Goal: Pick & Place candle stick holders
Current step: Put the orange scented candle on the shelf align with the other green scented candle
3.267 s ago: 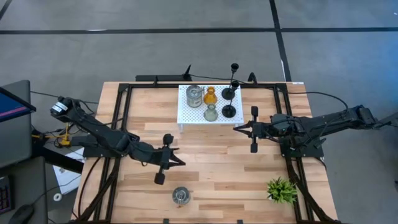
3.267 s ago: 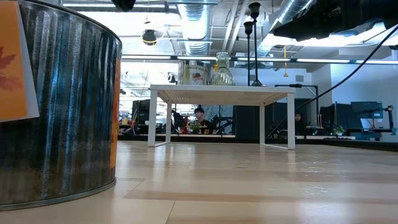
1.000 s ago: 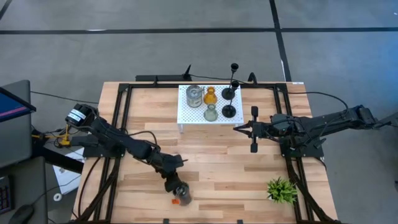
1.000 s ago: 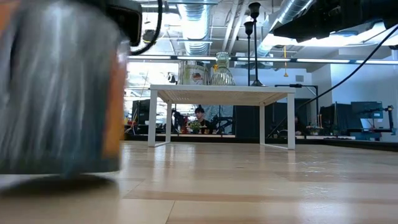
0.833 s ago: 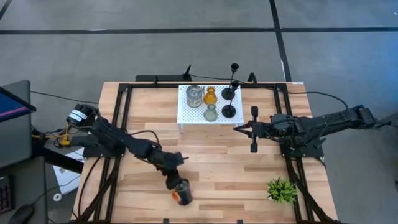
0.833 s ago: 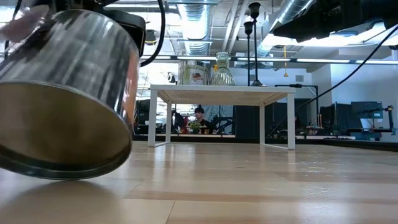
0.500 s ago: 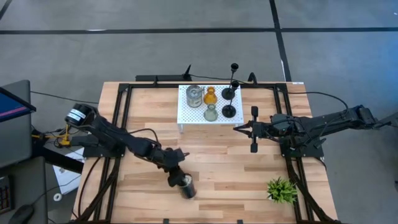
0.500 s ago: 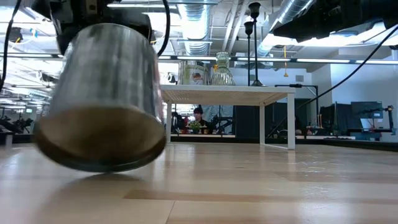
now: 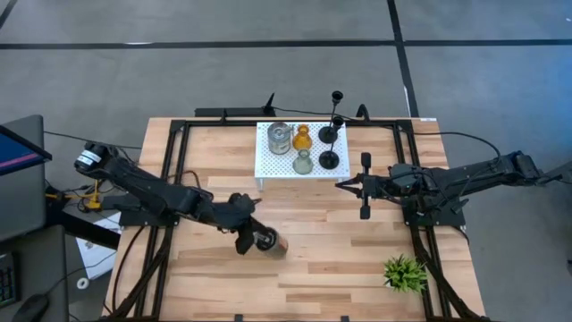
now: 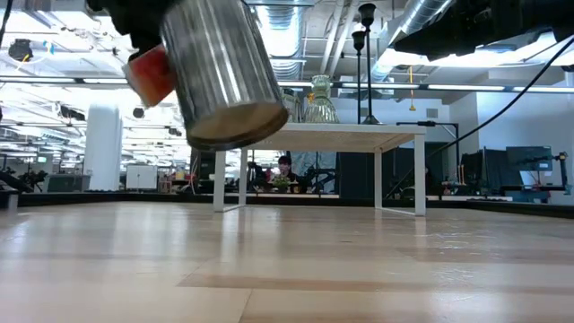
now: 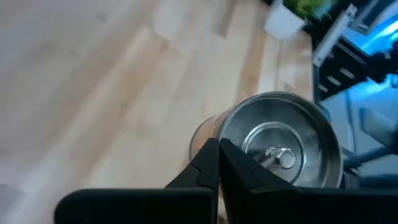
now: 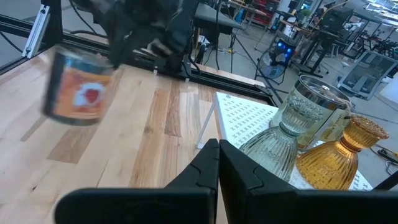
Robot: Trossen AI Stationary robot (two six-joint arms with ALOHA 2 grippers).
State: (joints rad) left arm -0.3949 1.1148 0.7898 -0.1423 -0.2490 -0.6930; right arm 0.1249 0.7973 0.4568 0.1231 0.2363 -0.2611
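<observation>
My left gripper (image 9: 254, 240) is shut on a silvery jar-like holder (image 9: 269, 241) with an orange label, held above the table's middle near part; the holder also shows in the low view (image 10: 220, 72) and the right wrist view (image 12: 78, 87). The white perforated stand (image 9: 273, 165) carries another silvery jar (image 9: 280, 138), an amber glass holder (image 9: 302, 138), a grey-green holder (image 9: 303, 162) and two black thin-stemmed holders (image 9: 329, 134) (image 9: 330, 160), each on its base. My right gripper (image 9: 340, 183) is shut and empty just right of the stand. My left gripper pinches the jar's rim wall (image 11: 231, 127) at its open mouth, one finger inside the jar and one outside. The jar is lifted clear of the table and tilted, its bottom (image 10: 235, 126) facing down and toward the near edge.
A spiky green plant (image 9: 405, 273) stands at the near right of the table. The stand stands on thin white legs (image 10: 220, 170) at the far middle. Bare wood lies between the stand and the near edge.
My left gripper has gone up and toward the table's far edge with the silvery jar. The jar, which stood by the near edge, is lifted clear and tipped over at a slant.
</observation>
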